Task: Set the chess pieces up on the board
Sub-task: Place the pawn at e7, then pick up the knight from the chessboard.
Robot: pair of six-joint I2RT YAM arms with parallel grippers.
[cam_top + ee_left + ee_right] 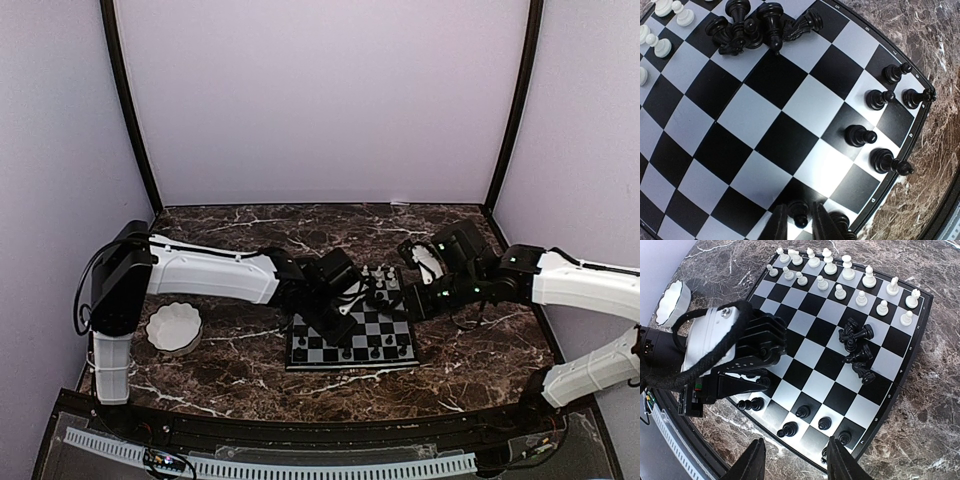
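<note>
Left gripper is low at the near-left part of the board, jaws narrowly parted either side of an upright black pawn; can't tell if the pads touch it. More black pieces stand along the near edge. Right gripper hangs above the board, released, jaws wide and empty. Mid-board sits a jumbled heap of black pieces, white pieces stand in the two far rows, and a white bowl sits left of the board.
</note>
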